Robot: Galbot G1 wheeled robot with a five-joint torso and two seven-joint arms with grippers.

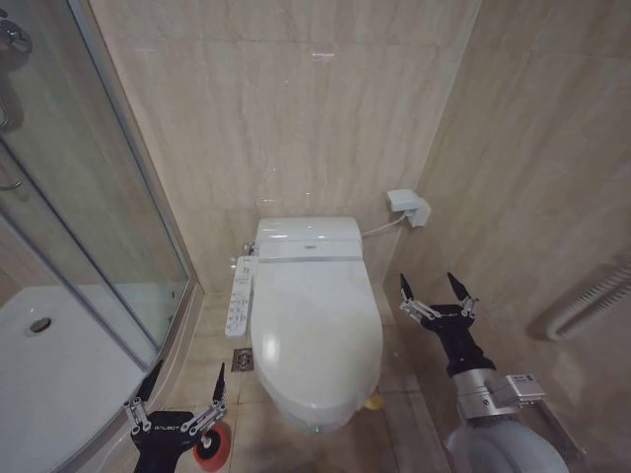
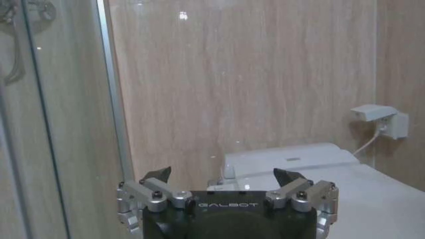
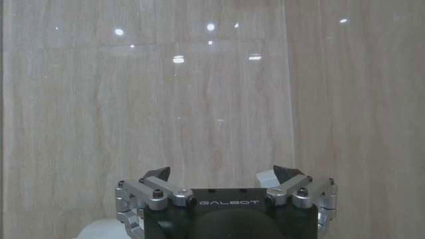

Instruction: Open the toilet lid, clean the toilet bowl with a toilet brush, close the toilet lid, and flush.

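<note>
The toilet lid (image 1: 314, 330) lies shut, a smooth white oval in the middle of the head view, and it hides the toilet bowl. A small yellow tag (image 1: 373, 402) shows at its near right rim. My left gripper (image 1: 187, 379) hangs open left of the lid's front end, above the red holder cup (image 1: 211, 448); the toilet brush itself is hidden. My right gripper (image 1: 429, 291) is open, right of the lid and apart from it. In the left wrist view the left gripper (image 2: 222, 174) points at the wall with the lid (image 2: 381, 199) beside it. The right gripper (image 3: 222, 173) faces bare wall.
A glass shower enclosure (image 1: 89, 227) stands at the left with its white tray (image 1: 59, 374). A control panel (image 1: 240, 296) runs along the toilet's left side, with a floor drain (image 1: 243, 360) below it. A wall socket (image 1: 407, 207) and a white rail (image 1: 592, 301) are on the right.
</note>
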